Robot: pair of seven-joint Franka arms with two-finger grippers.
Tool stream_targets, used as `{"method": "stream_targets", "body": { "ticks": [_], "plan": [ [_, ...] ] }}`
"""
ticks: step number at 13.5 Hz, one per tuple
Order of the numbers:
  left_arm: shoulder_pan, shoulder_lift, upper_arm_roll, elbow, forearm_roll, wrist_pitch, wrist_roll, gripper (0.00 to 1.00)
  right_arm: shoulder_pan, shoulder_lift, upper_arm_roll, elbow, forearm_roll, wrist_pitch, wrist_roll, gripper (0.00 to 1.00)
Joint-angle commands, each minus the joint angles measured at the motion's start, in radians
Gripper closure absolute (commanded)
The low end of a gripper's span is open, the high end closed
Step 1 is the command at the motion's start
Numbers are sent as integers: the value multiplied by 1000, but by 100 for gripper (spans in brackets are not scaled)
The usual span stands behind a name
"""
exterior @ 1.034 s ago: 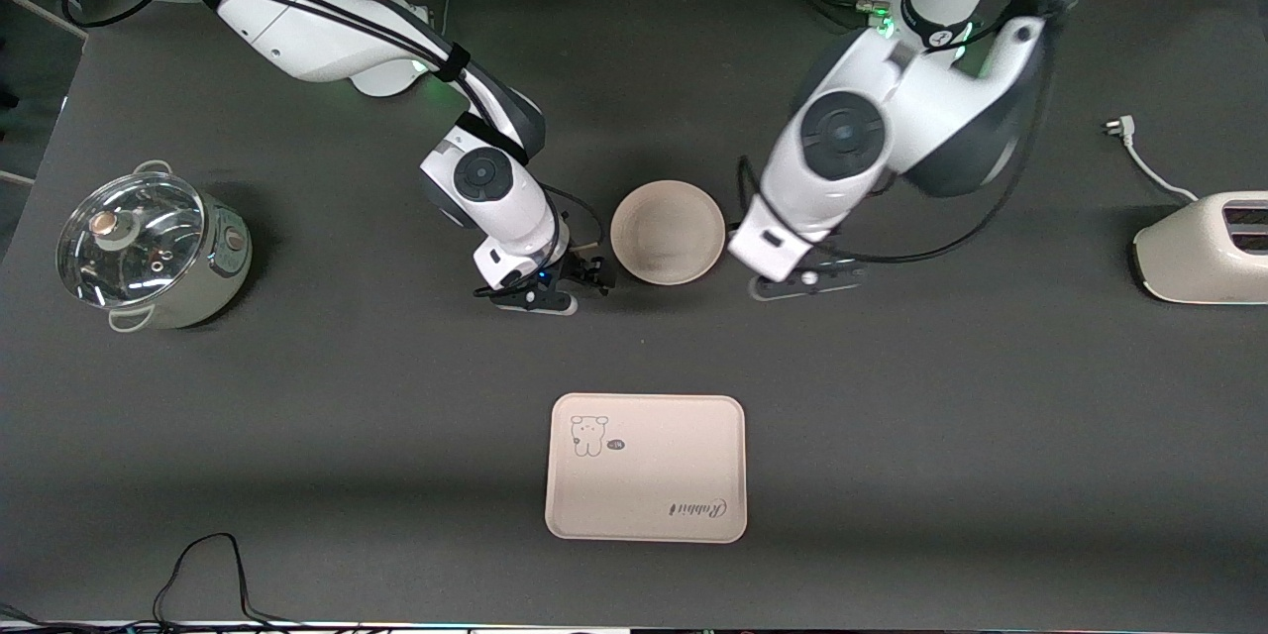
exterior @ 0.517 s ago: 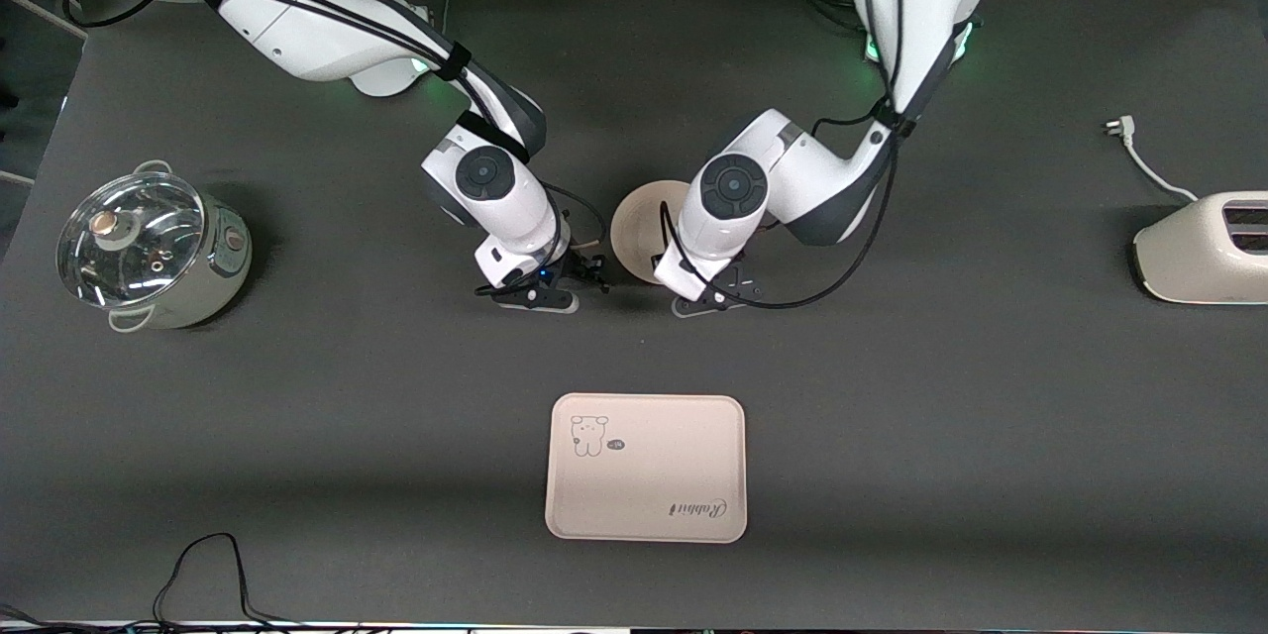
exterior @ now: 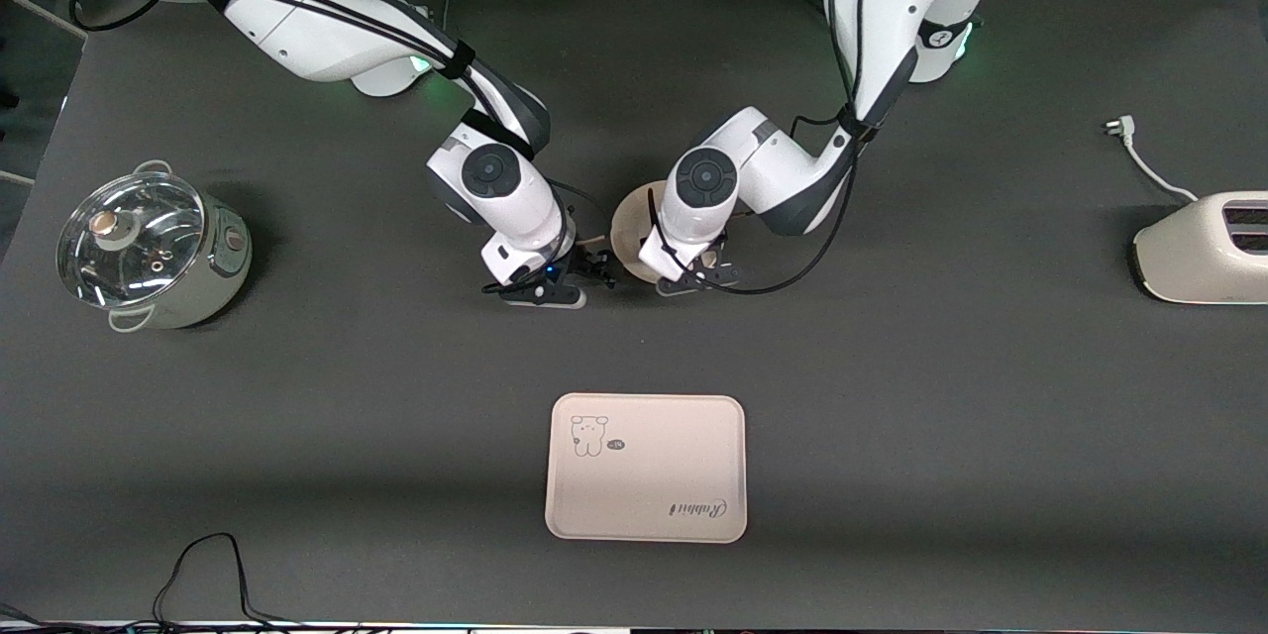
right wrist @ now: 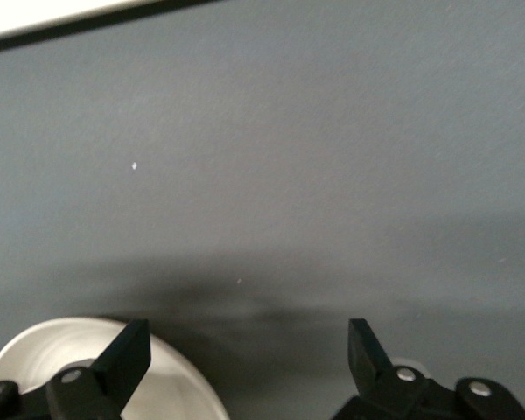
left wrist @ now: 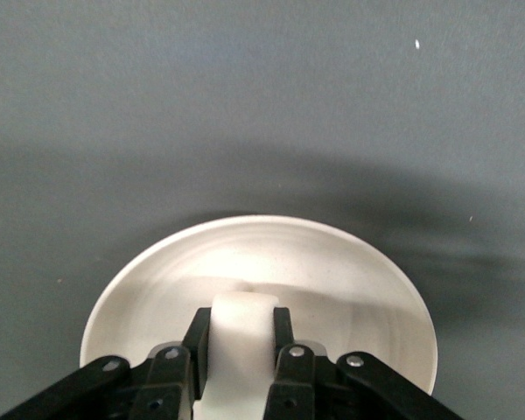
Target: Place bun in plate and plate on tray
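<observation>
The off-white bun (left wrist: 239, 346) is gripped in my left gripper (left wrist: 239, 325), which is shut on it. It hangs low over the round cream plate (left wrist: 332, 271). In the front view the left gripper (exterior: 693, 275) and its wrist cover most of the plate (exterior: 626, 228), and the bun is hidden there. My right gripper (exterior: 592, 269) is open and empty, low beside the plate on the side toward the right arm's end. Its wrist view shows the open gripper (right wrist: 249, 350) and the plate's rim (right wrist: 35, 367). The tray (exterior: 644, 466) lies nearer the front camera.
A cream pot with a glass lid (exterior: 149, 248) stands at the right arm's end. A cream toaster (exterior: 1204, 248) with its plug and cord (exterior: 1139, 154) is at the left arm's end. A black cable (exterior: 208, 565) lies at the front edge.
My left arm has swung in from beside the plate, toward the right arm's end, carrying the bun over the plate and lowering. The right gripper has barely moved.
</observation>
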Motion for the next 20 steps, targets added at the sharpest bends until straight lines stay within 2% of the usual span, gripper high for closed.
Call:
{"method": "stream_targets", "body": {
  "ticks": [1, 2, 8, 11, 14, 18, 20],
  "plan": [
    [-31, -27, 15, -34, 11, 23, -63, 24, 29, -2, 3, -20, 21, 15, 9, 0],
    [-37, -28, 15, -34, 11, 21, -72, 0, 29, -4, 3, -33, 21, 16, 9, 0],
    [-12, -100, 40, -32, 25, -57, -58, 0, 29, -10, 3, -42, 20, 18, 7, 0],
    [41, -166, 40, -28, 58, -130, -31, 0, 30, -14, 3, -50, 20, 19, 17, 0],
    [131, -264, 38, -22, 59, -230, 78, 0, 44, -16, 24, -50, 18, 23, 44, 0],
    [299, -441, 40, -15, 59, -443, 361, 0, 84, -16, 33, -57, 6, 23, 70, 0],
    [397, -485, 40, -6, 59, -500, 509, 0, 105, -13, 33, -60, 5, 23, 78, 0]
  ]
}}
